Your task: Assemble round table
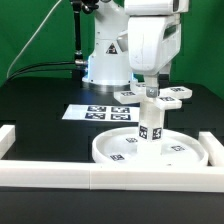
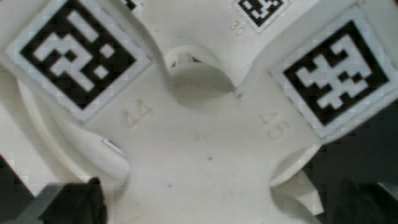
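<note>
The large white disc [image 1: 112,152] lies flat near the front rail. The short cylinder leg [image 1: 150,128] stands upright on its middle, tags facing out. On top of the leg sits the cross-shaped piece [image 1: 173,96], its arms spread level. My gripper [image 1: 150,86] hangs straight down over the cross's centre. In the wrist view the cross-shaped piece [image 2: 199,120] fills the picture, with two tagged arms. The gripper [image 2: 199,205] is open, and its dark fingers [image 2: 54,200] stand on either side of the cross's hub. I cannot tell whether the pads touch it.
The marker board [image 1: 92,112] lies flat behind the disc, toward the exterior view's left. White border rails run along the front [image 1: 100,180], the left [image 1: 8,140] and the right [image 1: 212,145]. The robot's base [image 1: 105,62] stands at the back.
</note>
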`<move>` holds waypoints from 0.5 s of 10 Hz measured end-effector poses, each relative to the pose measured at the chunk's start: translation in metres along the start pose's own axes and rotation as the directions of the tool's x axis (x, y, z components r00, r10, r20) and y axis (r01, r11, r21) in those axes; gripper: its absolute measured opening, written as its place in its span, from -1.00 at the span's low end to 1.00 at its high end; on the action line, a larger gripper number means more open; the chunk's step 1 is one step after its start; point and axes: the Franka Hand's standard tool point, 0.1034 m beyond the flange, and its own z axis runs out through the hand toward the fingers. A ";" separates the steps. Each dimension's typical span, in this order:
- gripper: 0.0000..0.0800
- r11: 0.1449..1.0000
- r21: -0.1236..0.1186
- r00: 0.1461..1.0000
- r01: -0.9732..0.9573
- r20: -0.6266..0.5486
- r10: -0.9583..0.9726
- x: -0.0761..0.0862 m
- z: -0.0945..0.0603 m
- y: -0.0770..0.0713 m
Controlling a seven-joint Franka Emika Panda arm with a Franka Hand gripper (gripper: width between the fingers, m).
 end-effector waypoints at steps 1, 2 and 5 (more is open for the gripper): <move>0.62 1.000 -0.001 1.000 -0.006 0.000 0.006 -0.003 0.000 0.002; 0.62 1.000 0.000 1.000 -0.013 0.000 0.013 -0.005 0.000 0.004; 0.62 0.992 0.012 0.992 -0.123 0.002 0.123 -0.017 -0.004 0.008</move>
